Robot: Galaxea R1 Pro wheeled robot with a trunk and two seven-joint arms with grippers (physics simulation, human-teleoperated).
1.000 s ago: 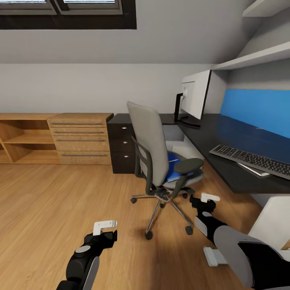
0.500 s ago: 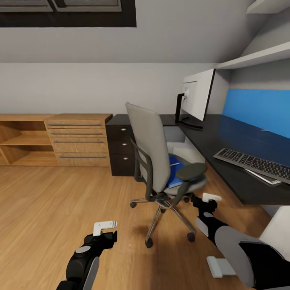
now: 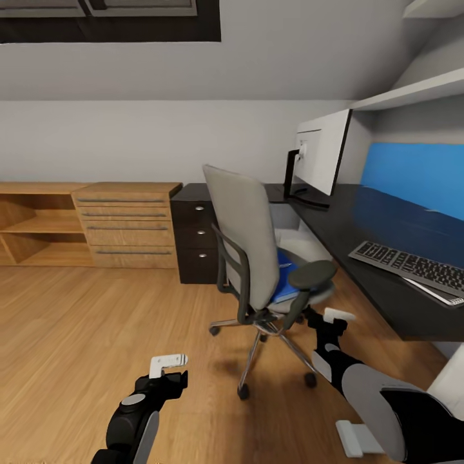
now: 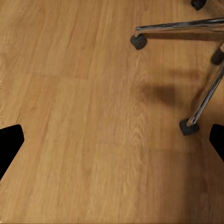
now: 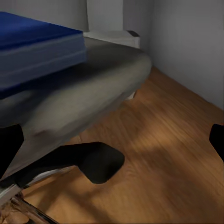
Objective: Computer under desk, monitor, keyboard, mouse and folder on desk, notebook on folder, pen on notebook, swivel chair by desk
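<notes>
Two grippers sit nearest, low over the wooden floor [image 3: 84, 335]: the left gripper [image 3: 169, 363] hangs near left above bare boards, its fingers spread wide with nothing between them, and in the left wrist view the chrome legs and casters of the swivel chair [image 4: 200, 109] lie just beyond it. The right gripper [image 3: 336, 316] is raised at the near right beside the chair's seat edge, its fingers likewise parted and empty. On the seat of the swivel chair [image 3: 248, 238], which stands turned with its tall grey back toward the left, lies the blue folder [image 3: 283, 277], partly hidden behind the right armrest; the right wrist view shows the folder [image 5: 37, 46] resting flat on the grey cushion. To the right runs the desk [image 3: 361, 238], with the keyboard [image 3: 412, 264] on its near part and something thin and pale tucked just beside it, too small to tell. Farther along the desk stands the monitor [image 3: 322, 154], its white back facing left. At the far left are a wooden drawer cabinet [image 3: 125, 225] and the black drawer unit [image 3: 193, 235].
</notes>
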